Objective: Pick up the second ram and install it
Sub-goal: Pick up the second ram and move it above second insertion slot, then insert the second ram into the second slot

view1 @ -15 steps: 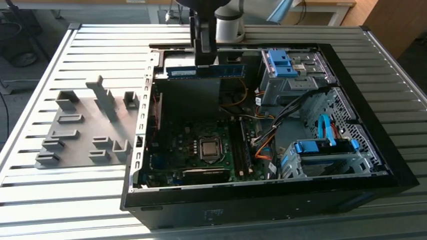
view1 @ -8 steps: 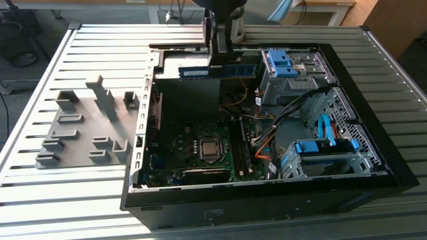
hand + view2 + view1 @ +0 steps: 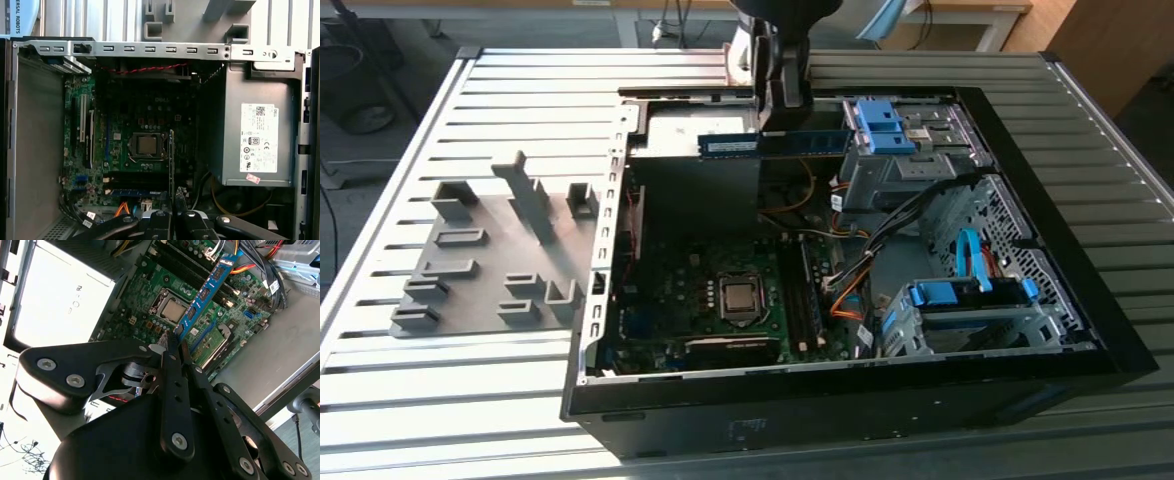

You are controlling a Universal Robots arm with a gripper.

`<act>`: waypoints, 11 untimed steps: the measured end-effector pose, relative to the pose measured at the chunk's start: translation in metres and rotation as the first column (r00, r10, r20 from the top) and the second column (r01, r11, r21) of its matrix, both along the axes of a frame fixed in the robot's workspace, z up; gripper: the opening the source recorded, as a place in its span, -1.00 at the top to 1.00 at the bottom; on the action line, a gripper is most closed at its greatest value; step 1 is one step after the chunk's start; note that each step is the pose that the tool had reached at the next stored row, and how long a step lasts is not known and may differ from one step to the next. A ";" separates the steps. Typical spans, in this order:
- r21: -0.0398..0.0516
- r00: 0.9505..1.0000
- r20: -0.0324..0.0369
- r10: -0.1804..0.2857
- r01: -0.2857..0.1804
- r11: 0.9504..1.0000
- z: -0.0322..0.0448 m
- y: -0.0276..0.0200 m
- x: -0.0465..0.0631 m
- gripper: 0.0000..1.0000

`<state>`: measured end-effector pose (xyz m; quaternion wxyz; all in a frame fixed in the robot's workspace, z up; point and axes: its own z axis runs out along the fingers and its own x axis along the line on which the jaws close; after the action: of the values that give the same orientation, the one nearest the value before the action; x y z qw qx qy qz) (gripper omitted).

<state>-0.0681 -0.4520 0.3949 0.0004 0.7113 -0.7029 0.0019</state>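
**A:** Where's the ram?

**B:** In the hand [image 3: 782, 122]. In the exterior view the ram [image 3: 771, 143] hangs level and on edge above the open case [image 3: 1087, 340]. It sits over the board and well apart from it.

**A:** And the hand itself, wide or narrow?

**B:** Narrow. Its fingers [image 3: 172, 390] pinch the ram's long upper edge, about mid-length. In the second wrist view the strip runs out from the fingertips over the board, chips showing.

**A:** Why hold it by that edge?

**B:** I'd say it leaves the contact edge bare and facing down toward the slots [image 3: 135, 180]. A grip near the middle should also keep the strip from tipping.

**A:** Is it lined up with the slots?

**B:** It doesn't look so. In the exterior view and both wrist views it seems to lie crosswise to them, and none of it touches the board. In the first wrist view it shows edge-on, a thin line near the processor [image 3: 147, 145].

**A:** Why so high?

**B:** Probably to clear the case wall and the cables [image 3: 881, 240].

**A:** Anything else nearby?

**B:** The gray rack [image 3: 494, 260] stands on the worktop [image 3: 454, 400], beside the case on the exterior view's left.
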 end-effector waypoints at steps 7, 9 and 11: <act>0.000 1.000 0.000 0.000 0.000 1.000 0.0000 0.0001 0.000 0.72; 0.000 1.000 0.000 0.000 0.000 1.000 0.0000 0.0001 0.000 0.72; 0.000 1.000 0.000 0.000 0.000 1.000 0.0000 0.0001 0.000 0.72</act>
<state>-0.0679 -0.4519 0.3949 0.0004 0.7112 -0.7029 0.0019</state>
